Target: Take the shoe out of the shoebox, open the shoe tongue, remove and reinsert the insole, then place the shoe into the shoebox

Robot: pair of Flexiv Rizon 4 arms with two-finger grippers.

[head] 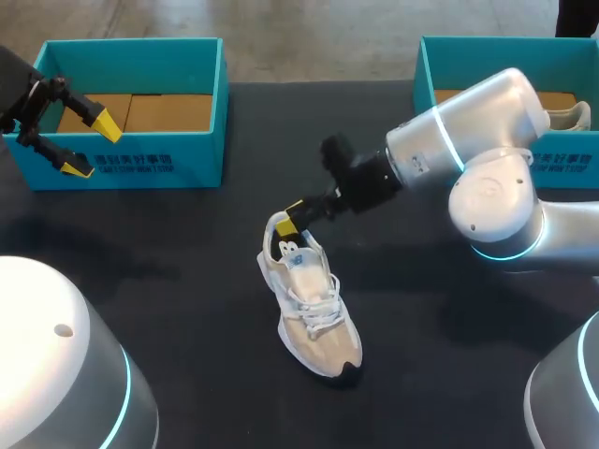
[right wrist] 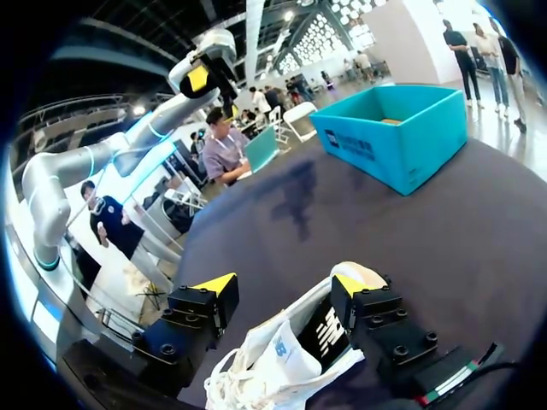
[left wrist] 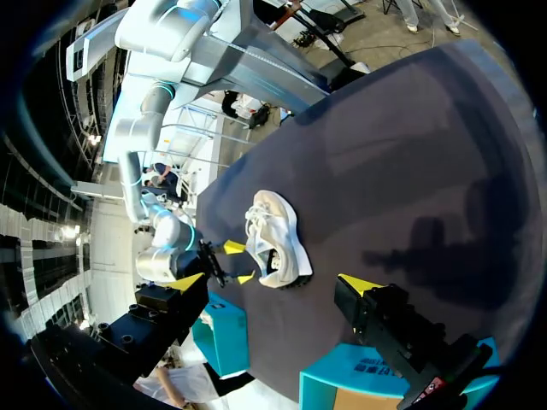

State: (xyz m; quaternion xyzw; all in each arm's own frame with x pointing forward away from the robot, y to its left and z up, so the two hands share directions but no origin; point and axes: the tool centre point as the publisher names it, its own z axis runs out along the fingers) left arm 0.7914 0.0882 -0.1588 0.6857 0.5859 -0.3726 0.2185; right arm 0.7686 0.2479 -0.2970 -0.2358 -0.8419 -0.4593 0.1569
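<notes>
Head view: one white mesh shoe (head: 309,299), laced, lies on the dark surface (head: 187,281). Two teal cardboard boxes (head: 140,164) (head: 423,65) sit behind. My right claw (head: 288,220) is spread at its heel, left claw (head: 91,147) spread by the left box.

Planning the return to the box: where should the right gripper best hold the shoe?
Probably the heel collar, from above: the shoe stands upright on its sole, opening up, and that thin rim lies nearest the open right gripper.
</notes>
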